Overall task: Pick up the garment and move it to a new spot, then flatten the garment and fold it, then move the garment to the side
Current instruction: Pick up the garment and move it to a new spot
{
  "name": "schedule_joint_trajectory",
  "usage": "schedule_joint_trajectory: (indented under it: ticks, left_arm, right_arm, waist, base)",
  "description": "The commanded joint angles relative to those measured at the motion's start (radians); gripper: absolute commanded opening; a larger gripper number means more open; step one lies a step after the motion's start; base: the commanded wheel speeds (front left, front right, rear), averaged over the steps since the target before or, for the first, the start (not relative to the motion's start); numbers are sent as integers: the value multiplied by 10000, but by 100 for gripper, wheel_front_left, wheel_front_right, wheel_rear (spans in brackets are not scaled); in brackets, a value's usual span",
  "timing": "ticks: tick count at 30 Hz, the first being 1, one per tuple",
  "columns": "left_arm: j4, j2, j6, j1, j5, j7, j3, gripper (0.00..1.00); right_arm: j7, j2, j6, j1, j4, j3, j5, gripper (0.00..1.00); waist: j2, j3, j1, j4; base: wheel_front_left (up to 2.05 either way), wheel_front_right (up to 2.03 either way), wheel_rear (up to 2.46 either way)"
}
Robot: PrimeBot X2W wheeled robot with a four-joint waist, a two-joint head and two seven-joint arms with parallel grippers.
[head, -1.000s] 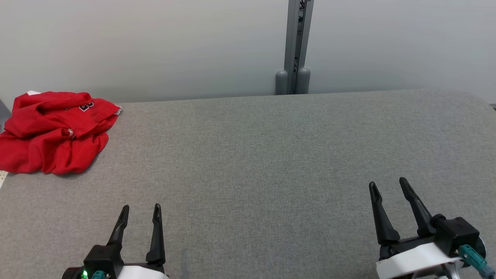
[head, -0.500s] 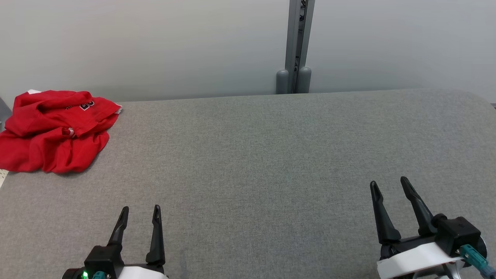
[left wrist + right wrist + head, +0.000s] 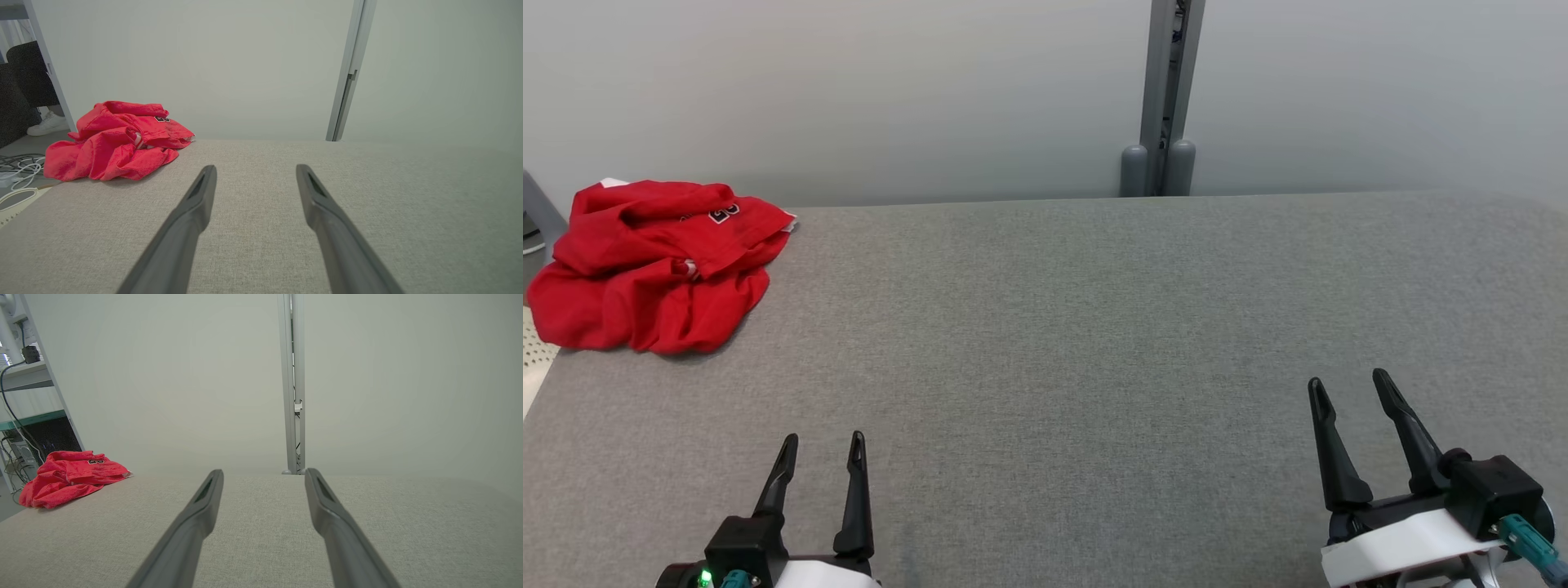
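A crumpled red garment (image 3: 658, 265) with a small dark print lies in a heap at the far left corner of the grey fabric table (image 3: 1094, 327). The left wrist view has the garment (image 3: 118, 141) ahead and to the left, and the right wrist view has the garment (image 3: 69, 475) far off to the left. My left gripper (image 3: 822, 443) stands open near the front edge, well short of the garment, its fingers (image 3: 192, 208) empty. My right gripper (image 3: 1347, 380) is open at the front right with nothing between its fingers (image 3: 204, 498).
A pale wall with a grey upright post (image 3: 1168, 90) runs behind the table. Past the table's left edge are cables (image 3: 16, 171) on the floor, a white shoe (image 3: 47, 123) and shelving (image 3: 24, 396).
The whole head view has shifted a little to the right, so the camera has turned. Both grippers stay open and the garment lies as before.
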Motion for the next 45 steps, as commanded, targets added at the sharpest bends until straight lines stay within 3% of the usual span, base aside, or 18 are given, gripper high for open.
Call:
schedule_joint_trajectory:
  ticks: [1, 5, 23, 29, 45]
  left_arm:
    - [-13, 49, -21, -139, 71, -4, 7, 100]
    - [-37, 51, -13, -177, 86, -4, 2, 100]
    - [-155, 45, -97, -44, 234, -3, 306, 100]
    - [-274, 42, -7, 47, 142, -3, 434, 100]
    - [-775, 43, 283, 31, -253, -3, 406, 100]
  right_arm:
    - [-77, -71, 18, 13, -42, -10, 6, 100]
    - [-76, -68, 18, 66, -85, 38, 68, 100]
    - [-66, -66, 18, 171, -171, 31, 147, 100]
    - [-66, -68, 18, 2, -138, 226, 99, 100]
    - [-66, -73, 11, -408, -105, 387, -309, 100]
  waist:
    - [-1, 4, 0, 146]
    - [-1, -24, 0, 682]
    - [-1, -27, 0, 4425]
    - [-1, 101, 0, 4869]
    - [-1, 741, 0, 5054]
  base:
    - [0, 0, 0]
    - [0, 0, 0]
    - [0, 0, 0]
    - [0, 0, 0]
    - [0, 0, 0]
